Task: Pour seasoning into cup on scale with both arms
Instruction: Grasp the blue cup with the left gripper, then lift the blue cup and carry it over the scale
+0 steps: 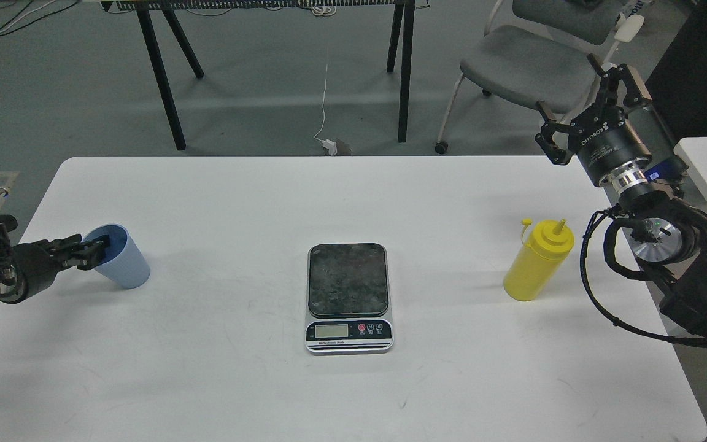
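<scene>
Over on the left, the left gripper [97, 250] reaches in low from the edge, its dark fingers pinched on the near rim of the cup [118, 256], one finger seemingly inside the mouth and one outside. The cup is a light blue tapered tumbler, and it's leaning, mouth tipped toward the gripper, base out to the right on the table [218, 196]. The inside looks shadowed blue; whether anything is in it can't be told from here.

Moving to the middle: the scale [348, 298] sits flat on the smooth white tabletop, well apart from the cup. Rounded rectangular platform, dark and mottled, nothing standing on it. Below that, a silver front strip with a pale LCD window and small round buttons, one of them red.

Further right stands the seasoning [538, 259], a glossy yellow plastic squeeze bottle, upright, pointed nozzle on top and a little tethered cap sticking out on its left side. It's well clear of the scale.

And on the far right, the right gripper [580, 105] is raised up above and beyond the bottle, not touching it, black fingers spread wide apart, white lettering on the body, silver ring at the wrist. Behind it, a grey chair [531, 61] on the floor.
</scene>
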Action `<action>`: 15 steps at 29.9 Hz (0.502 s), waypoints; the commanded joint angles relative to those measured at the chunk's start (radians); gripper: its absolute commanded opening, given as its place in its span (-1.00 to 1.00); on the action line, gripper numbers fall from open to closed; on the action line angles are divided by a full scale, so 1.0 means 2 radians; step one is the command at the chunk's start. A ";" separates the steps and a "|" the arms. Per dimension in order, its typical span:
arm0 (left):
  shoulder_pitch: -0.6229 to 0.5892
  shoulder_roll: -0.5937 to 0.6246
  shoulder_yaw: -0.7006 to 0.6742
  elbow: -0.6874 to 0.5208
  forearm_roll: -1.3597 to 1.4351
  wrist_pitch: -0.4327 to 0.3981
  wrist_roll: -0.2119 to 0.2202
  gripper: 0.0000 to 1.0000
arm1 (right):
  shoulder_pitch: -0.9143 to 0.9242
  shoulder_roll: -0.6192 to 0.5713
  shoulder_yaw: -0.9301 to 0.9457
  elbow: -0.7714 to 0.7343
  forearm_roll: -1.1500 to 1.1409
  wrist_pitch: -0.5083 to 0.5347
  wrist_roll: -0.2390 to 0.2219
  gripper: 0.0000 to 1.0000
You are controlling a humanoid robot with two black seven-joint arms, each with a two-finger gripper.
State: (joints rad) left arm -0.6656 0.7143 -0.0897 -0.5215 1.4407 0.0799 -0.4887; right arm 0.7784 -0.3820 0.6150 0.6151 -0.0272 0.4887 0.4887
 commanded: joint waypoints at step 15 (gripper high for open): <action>-0.027 0.035 0.000 -0.015 0.006 -0.063 0.000 -0.91 | -0.001 0.000 0.000 0.003 0.000 0.000 0.000 0.99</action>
State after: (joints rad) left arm -0.6866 0.7587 -0.0892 -0.5368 1.4527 -0.0148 -0.4882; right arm 0.7761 -0.3805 0.6150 0.6205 -0.0276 0.4887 0.4887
